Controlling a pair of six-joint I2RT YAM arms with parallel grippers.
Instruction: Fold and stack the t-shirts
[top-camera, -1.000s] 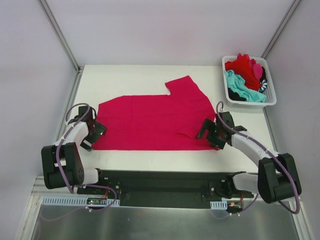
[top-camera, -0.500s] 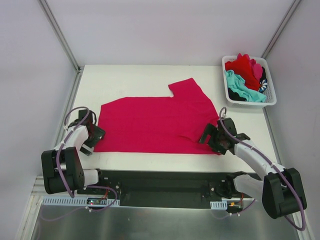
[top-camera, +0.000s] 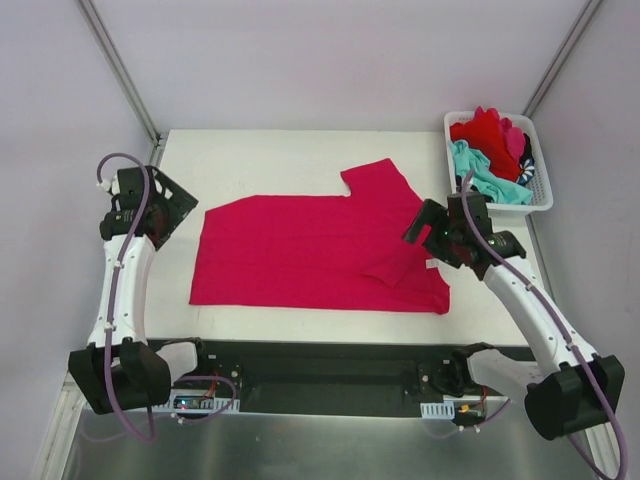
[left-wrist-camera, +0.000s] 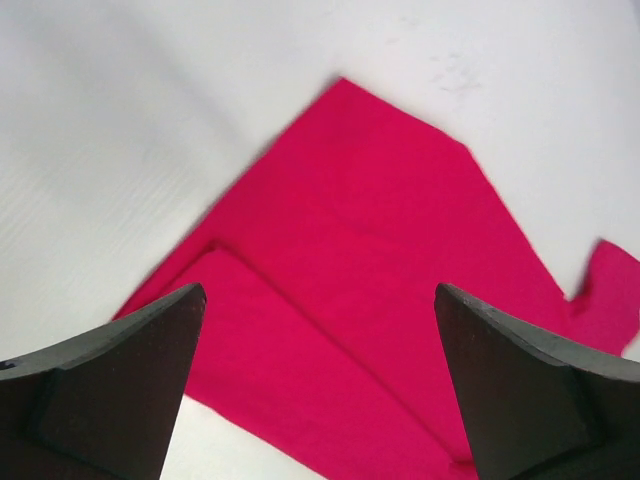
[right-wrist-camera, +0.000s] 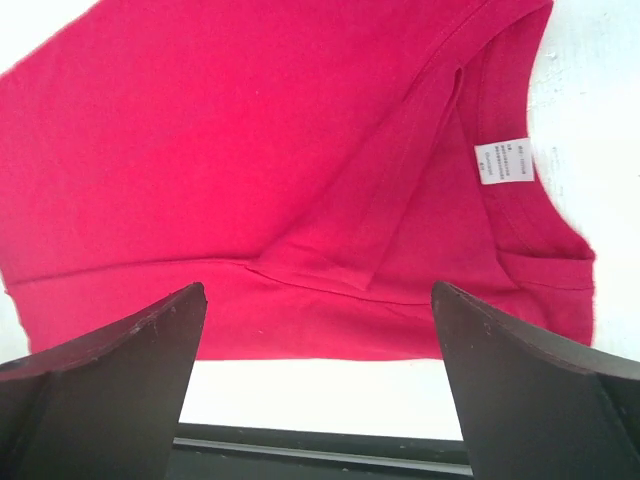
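Magenta t-shirt (top-camera: 310, 255) flat on white table (top-camera: 280, 160), one sleeve folded onto body beside collar label (right-wrist-camera: 503, 162). Nothing lying on it.
Left gripper (top-camera: 152, 203) off shirt's left edge, fingers apart, empty.
Right gripper (top-camera: 432, 236) over shirt's right edge, fingers apart, empty.
White slotted basket (top-camera: 545, 195) right of shirt, not touching it. Inside, heaped: red t-shirt (top-camera: 485, 132), teal t-shirt (top-camera: 480, 175), dark striped t-shirt (top-camera: 527, 170).

T-shirt (top-camera: 310, 255) flat on the table (top-camera: 260, 160), basket (top-camera: 503, 208) of shirts (top-camera: 490, 135) at far-right corner

A plain magenta-pink t-shirt (top-camera: 300, 255), a red shirt (top-camera: 485, 130), a teal shirt (top-camera: 482, 174) and a white basket (top-camera: 546, 190) are being shown.
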